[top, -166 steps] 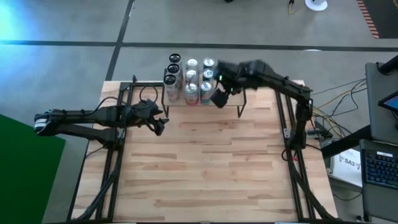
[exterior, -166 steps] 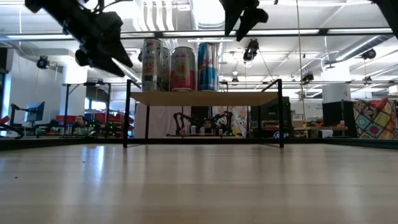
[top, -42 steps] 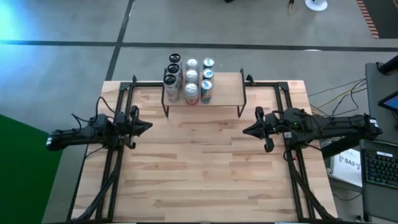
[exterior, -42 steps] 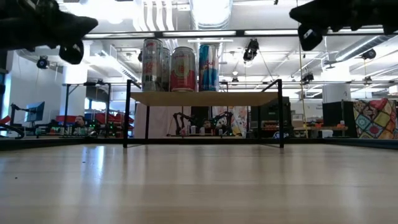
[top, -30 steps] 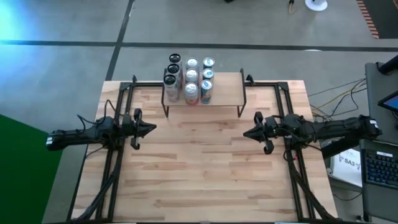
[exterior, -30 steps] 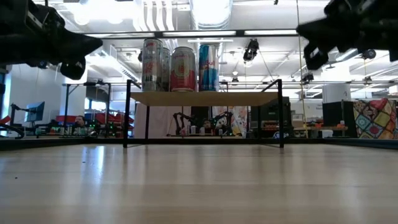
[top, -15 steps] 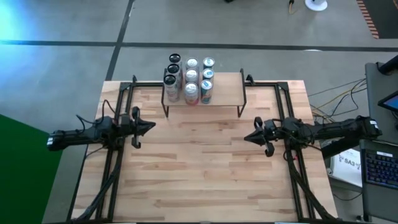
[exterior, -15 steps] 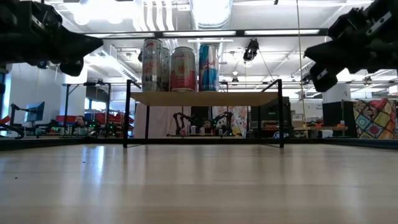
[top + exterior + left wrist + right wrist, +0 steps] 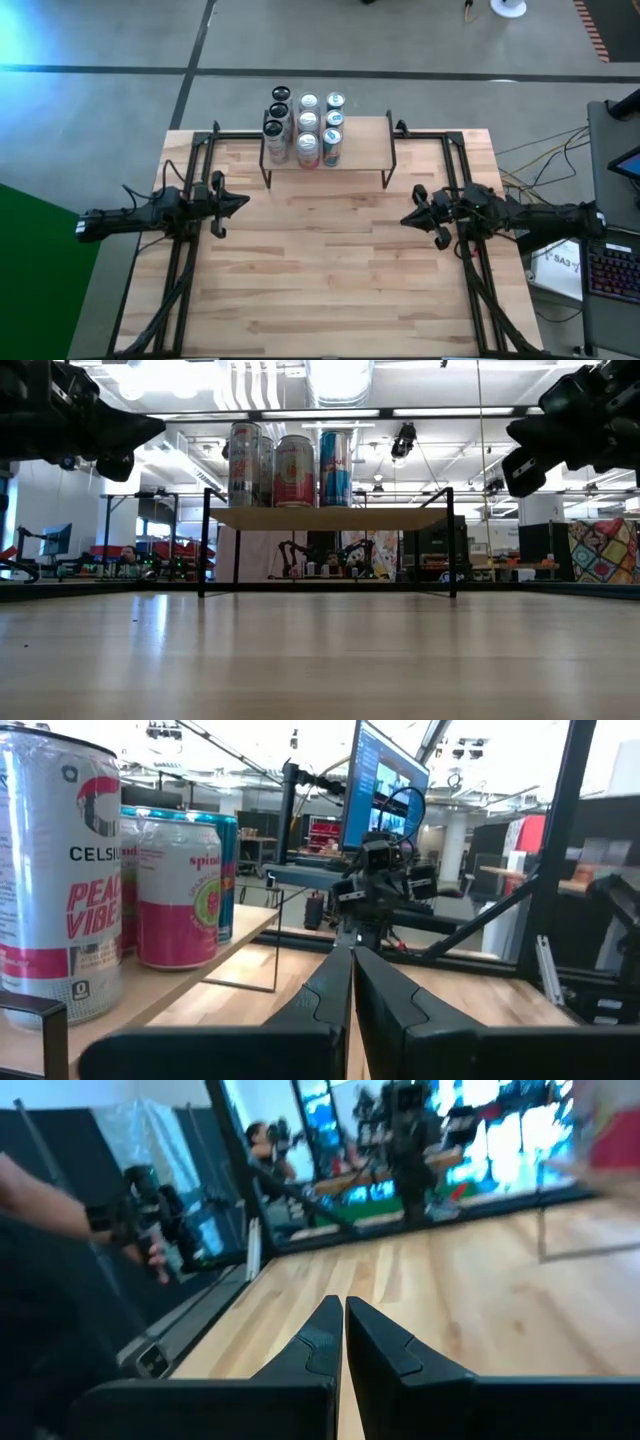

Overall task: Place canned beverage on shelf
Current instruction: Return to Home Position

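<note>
The shelf is a low rack: a pale wood board on thin black wire legs. It stands at the middle of the far edge of the table, whose top is made of light butcher-block strips.

Nine cans stand upright on the left half of the board, packed close in three columns of three. From above only their round lids show, dark in the left column and silvery in the other two. The low view shows the front three, smooth cylinders side by side: a white can, a pink can and a blue can. The other six are mostly hidden behind them. In the left wrist view the white can carries glossy printed lettering and is partly cut off by the frame.

The left gripper hangs over the table's left side, well apart from the shelf. Its dark, matte, tapered fingers are pressed together and hold nothing. The right gripper hangs over the table's right side, pointing toward the middle. Its fingers are closed to a thin slit and are also empty. Beyond the table in the right wrist view a person can be made out.
</note>
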Tool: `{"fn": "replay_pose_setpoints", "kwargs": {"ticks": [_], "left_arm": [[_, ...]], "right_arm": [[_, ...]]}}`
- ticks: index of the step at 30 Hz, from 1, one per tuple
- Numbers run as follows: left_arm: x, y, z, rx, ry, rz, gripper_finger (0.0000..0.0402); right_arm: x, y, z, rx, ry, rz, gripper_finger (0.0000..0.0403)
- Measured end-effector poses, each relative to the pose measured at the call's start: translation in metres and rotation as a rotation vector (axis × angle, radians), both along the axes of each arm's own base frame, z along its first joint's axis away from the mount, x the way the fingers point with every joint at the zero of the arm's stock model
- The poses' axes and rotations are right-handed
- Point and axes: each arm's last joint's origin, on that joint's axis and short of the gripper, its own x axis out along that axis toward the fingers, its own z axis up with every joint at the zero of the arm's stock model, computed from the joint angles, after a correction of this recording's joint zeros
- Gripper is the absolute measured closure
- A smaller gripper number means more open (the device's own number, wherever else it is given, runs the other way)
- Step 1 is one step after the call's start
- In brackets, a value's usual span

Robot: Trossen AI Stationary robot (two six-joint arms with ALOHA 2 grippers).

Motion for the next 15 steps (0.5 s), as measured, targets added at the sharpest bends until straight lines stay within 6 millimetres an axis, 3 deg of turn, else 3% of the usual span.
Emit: {"fn": "replay_pose_setpoints", "kwargs": {"ticks": [9, 15], "left_arm": [[-0.001, 0.000, 0.005, -0.021, -0.012, -0.006, 0.0401], [-0.001, 0.000, 0.005, -0.025, -0.006, -0.008, 0.0402]], "right_arm": [[-0.023, -0.001, 0.003, -0.049, -0.068, -0.026, 0.0394], [-0.023, 0.001, -0.002, -0.050, -0.023, 0.024, 0.0394]]}}
